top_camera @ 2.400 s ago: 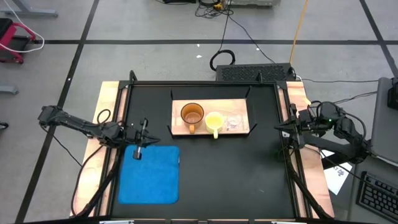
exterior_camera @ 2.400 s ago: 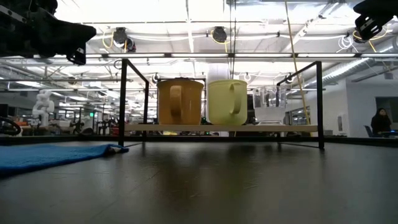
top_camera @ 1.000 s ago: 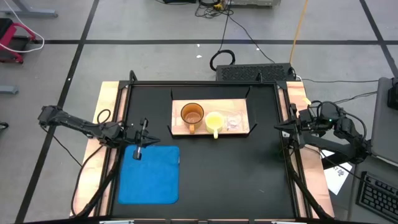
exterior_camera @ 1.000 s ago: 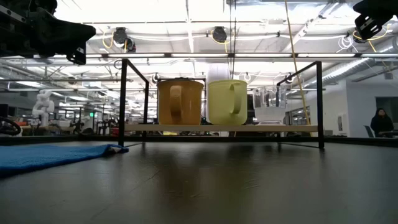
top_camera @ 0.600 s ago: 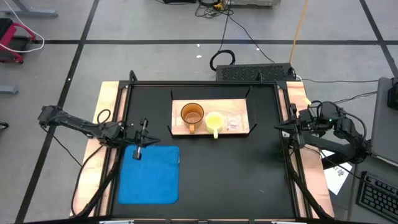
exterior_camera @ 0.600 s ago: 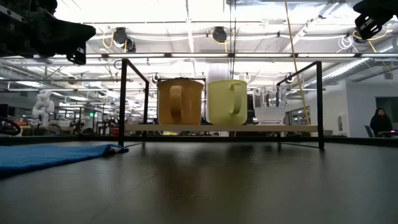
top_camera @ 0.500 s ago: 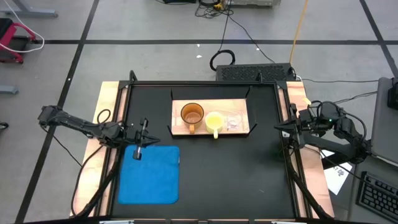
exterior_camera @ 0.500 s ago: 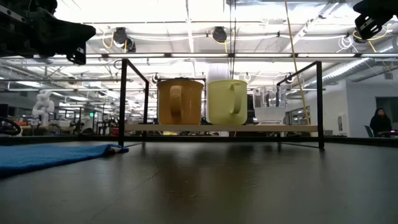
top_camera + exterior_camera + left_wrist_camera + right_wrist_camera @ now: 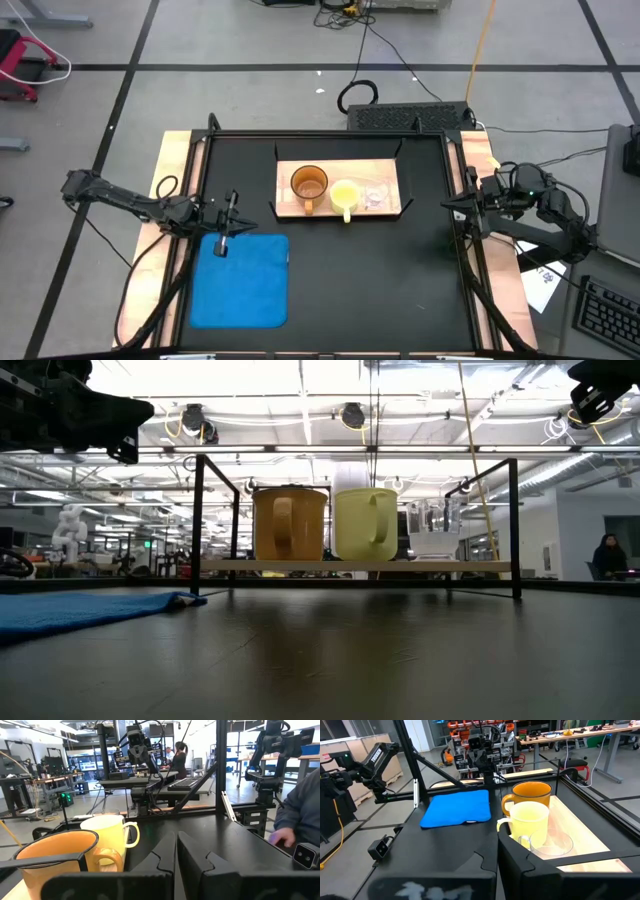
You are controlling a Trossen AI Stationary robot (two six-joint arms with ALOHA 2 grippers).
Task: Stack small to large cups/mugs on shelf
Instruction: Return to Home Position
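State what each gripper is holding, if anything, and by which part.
Nothing is held: the left gripper and the right gripper are both shut and empty.

A blue mat (image 9: 240,278) is laid flat on the near left part of the black worktop (image 9: 380,290). Just beyond the worktop's far edge a dark keyboard (image 9: 410,117) is seen, with a looped black cable (image 9: 357,95) beside it. A white paper sheet (image 9: 543,280) is seen off the right edge. A seated person (image 9: 611,555) is seen far back in the room.

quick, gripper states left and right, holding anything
Left gripper: shut, holding nothing.
Right gripper: shut, holding nothing.
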